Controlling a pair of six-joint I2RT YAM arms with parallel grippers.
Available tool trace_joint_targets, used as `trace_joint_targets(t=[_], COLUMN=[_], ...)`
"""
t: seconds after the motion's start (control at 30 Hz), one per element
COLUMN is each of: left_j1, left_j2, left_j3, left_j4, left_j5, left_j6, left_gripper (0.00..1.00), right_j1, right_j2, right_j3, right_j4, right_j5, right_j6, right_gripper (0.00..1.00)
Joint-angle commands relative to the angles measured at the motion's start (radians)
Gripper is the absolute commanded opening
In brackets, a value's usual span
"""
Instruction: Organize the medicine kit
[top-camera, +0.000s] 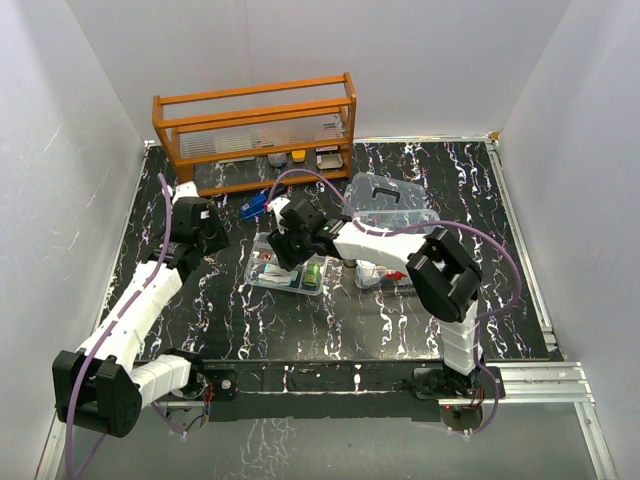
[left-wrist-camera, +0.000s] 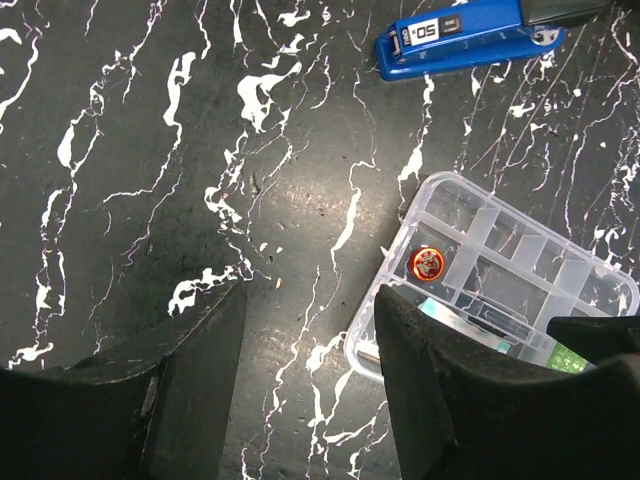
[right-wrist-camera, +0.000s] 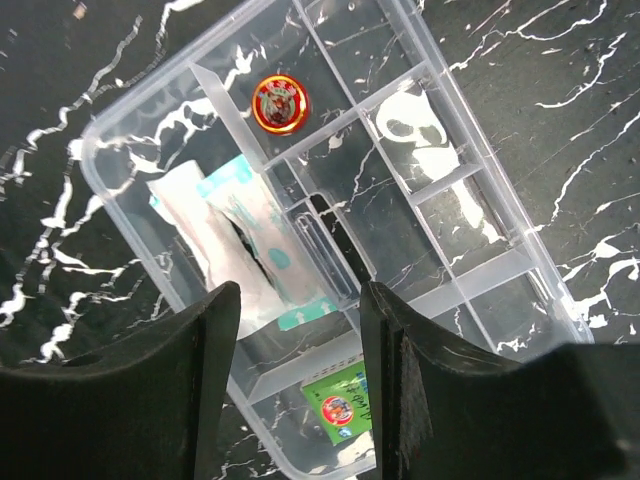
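The medicine kit's clear divided tray insert (top-camera: 262, 278) lies on the dark marble table, left of the clear box (top-camera: 392, 222) with its red latch (top-camera: 396, 275). The clear lid with dark handle (top-camera: 384, 190) lies by the box. My right gripper (top-camera: 287, 250) hovers open over the tray (right-wrist-camera: 470, 230). Below it are a round red tin (right-wrist-camera: 279, 103), white-and-teal packets (right-wrist-camera: 235, 235) and a green sachet (right-wrist-camera: 345, 408). My left gripper (top-camera: 205, 228) is open and empty over bare table, left of the tray (left-wrist-camera: 520, 250) and the tin (left-wrist-camera: 425, 263).
An orange wooden rack (top-camera: 255, 130) stands along the back wall with small items under it. A blue stapler (top-camera: 254, 206) lies in front of it, also in the left wrist view (left-wrist-camera: 470, 35). White walls enclose the table on three sides.
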Motion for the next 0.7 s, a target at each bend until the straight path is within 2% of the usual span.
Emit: trace_joint_targets(t=[0.0, 0.2, 0.53, 0.67], left_j1=[0.009, 0.02, 0.023, 0.024], left_j2=[-0.009, -0.008, 0.009, 0.018], left_j3=[-0.024, -0.041, -0.047, -0.048], left_j4=[0.007, 0.02, 0.028, 0.031], left_j5=[-0.045, -0.044, -0.032, -0.027], left_j6=[-0.037, -0.048, -0.046, -0.046], left_gripper=[0.53, 0.53, 0.53, 0.53], right_j1=[0.002, 0.002, 0.002, 0.002], right_j2=[0.027, 0.106, 0.166, 0.188], right_j3=[0.083, 0.143, 0.185, 0.206], right_j4=[-0.001, -0.076, -0.129, -0.147], right_j5=[0.047, -0.013, -0.004, -0.002], right_j6=[-0.127, -0.232, -0.297, -0.299], right_gripper=[0.49, 0.48, 0.43, 0.33])
